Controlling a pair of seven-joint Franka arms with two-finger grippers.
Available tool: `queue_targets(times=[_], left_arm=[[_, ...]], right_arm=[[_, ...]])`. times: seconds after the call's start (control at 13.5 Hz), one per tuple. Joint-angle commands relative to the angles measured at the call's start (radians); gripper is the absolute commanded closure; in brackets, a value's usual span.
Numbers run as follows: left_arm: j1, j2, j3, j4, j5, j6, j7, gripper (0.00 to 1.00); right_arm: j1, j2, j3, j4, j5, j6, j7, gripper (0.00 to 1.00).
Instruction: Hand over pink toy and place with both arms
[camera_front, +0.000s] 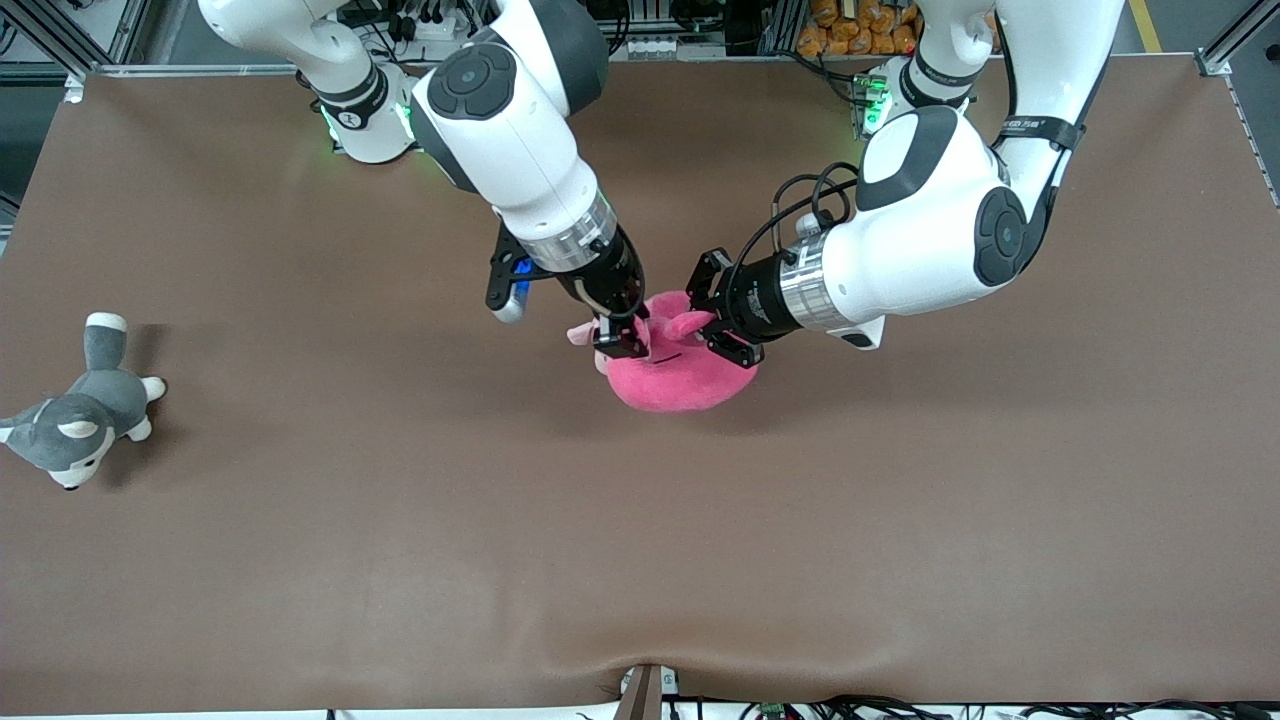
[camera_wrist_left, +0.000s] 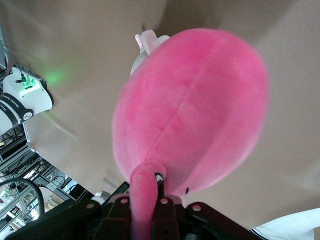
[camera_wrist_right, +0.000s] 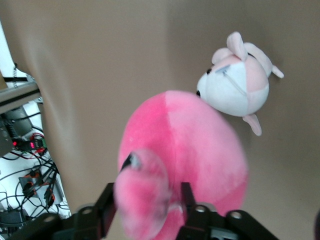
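Now the left gripper (camera_front: 712, 322) is clamped on a pink toy (camera_front: 680, 378) stalk; the right gripper (camera_front: 620, 338) straddles the other stalk, fingers partly open.

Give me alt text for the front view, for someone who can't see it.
Two white robot arms meet over mid-table, both end effectors, left and right, on a pink toy. A grey husky plush lies on the brown table toward the right arm's end.
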Motion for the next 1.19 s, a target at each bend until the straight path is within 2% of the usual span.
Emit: queue_targets(times=[0.0,0.07,0.15,0.52,0.59,0.67,0.74,0.97,1.11], left_arm=[[-0.005,0.005,0.004,0.029,-0.023,-0.003,-0.021,1.0],[-0.005,0.005,0.004,0.027,-0.023,-0.003,-0.021,1.0],[-0.005,0.007,0.004,0.028,-0.023,-0.003,-0.021,1.0],[-0.001,0.005,0.004,0.027,-0.023,-0.003,-0.021,1.0],[0.007,0.005,0.004,0.027,-0.029,-0.004,-0.035,0.92],[0.019,0.004,0.008,0.027,-0.065,-0.004,-0.05,0.42],[0.034,0.005,0.013,0.027,-0.116,-0.011,-0.06,0.0],[0.059,-0.016,0.016,0.03,-0.103,-0.02,-0.057,0.0],[0.08,-0.033,0.013,0.056,0.01,-0.021,0.004,0.0]], right_arm=[[0.002,-0.012,-0.001,0.01,-0.085,-0.025,0.021,0.48],[0.007,-0.012,-0.001,0.01,-0.101,-0.024,0.023,0.78],[0.007,-0.012,0.001,0.01,-0.101,-0.024,0.023,1.0],[0.002,-0.012,0.001,0.011,-0.103,-0.025,0.021,1.0],[-0.001,-0.012,0.001,0.011,-0.103,-0.025,0.021,1.0],[-0.001,-0.014,-0.001,0.011,-0.101,-0.025,0.021,1.0],[-0.001,-0.014,-0.001,0.011,-0.101,-0.025,0.021,1.0],[-0.022,-0.029,-0.001,0.01,-0.097,-0.031,0.021,1.0],[-0.032,-0.044,-0.002,0.01,-0.103,-0.083,0.018,1.0]])
